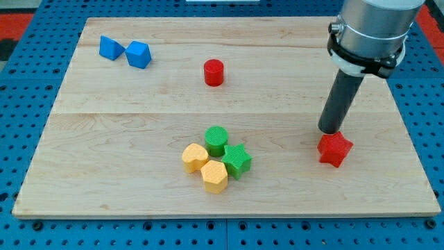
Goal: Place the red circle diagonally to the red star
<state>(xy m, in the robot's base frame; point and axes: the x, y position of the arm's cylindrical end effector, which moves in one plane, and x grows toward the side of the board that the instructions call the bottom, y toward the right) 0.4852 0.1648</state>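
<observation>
The red circle [214, 72] is a short red cylinder standing at the upper middle of the wooden board [104, 139]. The red star [335, 148] lies at the view's right, lower down. My tip [330, 131] rests at the star's upper left edge, touching or nearly touching it. The tip is far to the right of and below the red circle. The rod rises from there to the arm's grey cuff at the top right.
Two blue blocks [111, 47] [139, 54] sit side by side at the upper left. A cluster sits at the lower middle: a green cylinder [216, 140], a green star [237, 160] and two yellow blocks [195, 157] [214, 176].
</observation>
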